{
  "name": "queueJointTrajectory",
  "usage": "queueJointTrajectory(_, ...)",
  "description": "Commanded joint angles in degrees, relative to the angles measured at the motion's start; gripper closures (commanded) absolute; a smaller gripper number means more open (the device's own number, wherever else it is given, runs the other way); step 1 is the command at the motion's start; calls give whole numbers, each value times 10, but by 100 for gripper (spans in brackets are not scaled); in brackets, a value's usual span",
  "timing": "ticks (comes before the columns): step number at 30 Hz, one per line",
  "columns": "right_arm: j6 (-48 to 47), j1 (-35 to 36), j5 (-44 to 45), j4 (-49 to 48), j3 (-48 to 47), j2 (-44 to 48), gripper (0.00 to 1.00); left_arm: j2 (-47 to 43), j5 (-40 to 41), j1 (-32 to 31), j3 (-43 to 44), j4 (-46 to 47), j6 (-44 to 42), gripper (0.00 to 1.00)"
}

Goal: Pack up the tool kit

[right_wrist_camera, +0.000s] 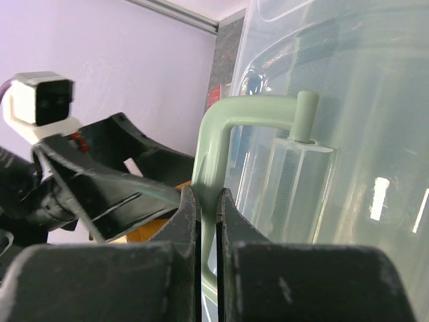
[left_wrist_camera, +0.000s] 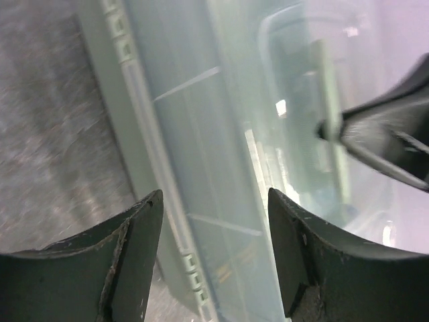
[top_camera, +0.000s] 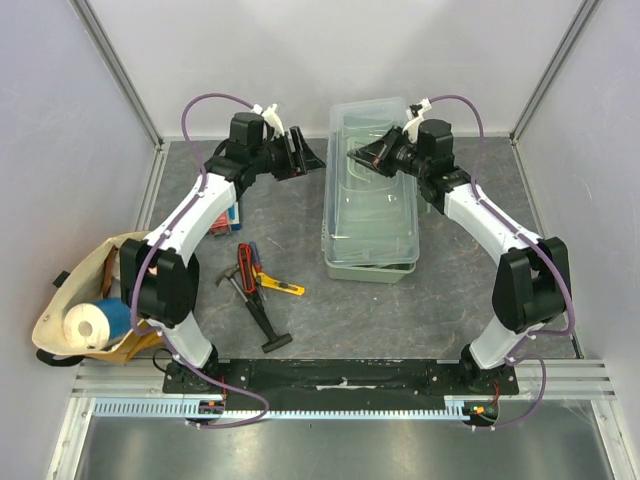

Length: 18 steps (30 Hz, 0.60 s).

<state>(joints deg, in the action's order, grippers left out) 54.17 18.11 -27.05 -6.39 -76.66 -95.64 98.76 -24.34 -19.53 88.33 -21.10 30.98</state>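
Note:
The pale-green translucent toolbox (top_camera: pixel 371 195) stands at the table's middle back, and it fills the left wrist view (left_wrist_camera: pixel 201 147). My right gripper (top_camera: pixel 362 155) is shut on the toolbox's pale-green lid handle (right_wrist_camera: pixel 218 144) at its left side. My left gripper (top_camera: pixel 305 153) is open and empty just left of the toolbox, facing the right gripper. A black hammer (top_camera: pixel 256 313), a red-black cutter (top_camera: pixel 247 262) and a yellow knife (top_camera: pixel 281 286) lie on the table in front of the left arm.
A tan cloth bag (top_camera: pixel 75 300) with a paper roll (top_camera: pixel 88 324) sits at the left edge. A flat red-and-blue packet (top_camera: pixel 224 219) lies under the left arm. Walls enclose the back and both sides.

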Motion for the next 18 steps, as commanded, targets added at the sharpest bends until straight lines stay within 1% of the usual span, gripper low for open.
queueJointTrajectory(1,-31,-4,-11,-109,-60,26,100,-66,-96,-8,-18,181,50,32)
queueJointTrajectory(4,-31,-3,-5,-106,-59,30,100,-68,-115,-21,-29,234,61,36)
queueJointTrajectory(9,-27,-2,2,-107,-54,35,100,-41,-145,-45,-23,240,82,49)
queueJointTrajectory(13,-17,-1,3,-119,-51,38,100,-25,-147,-58,-25,236,90,49)
queueJointTrajectory(18,3,0,2,-148,-43,40,100,-8,-126,-67,-3,188,81,48)
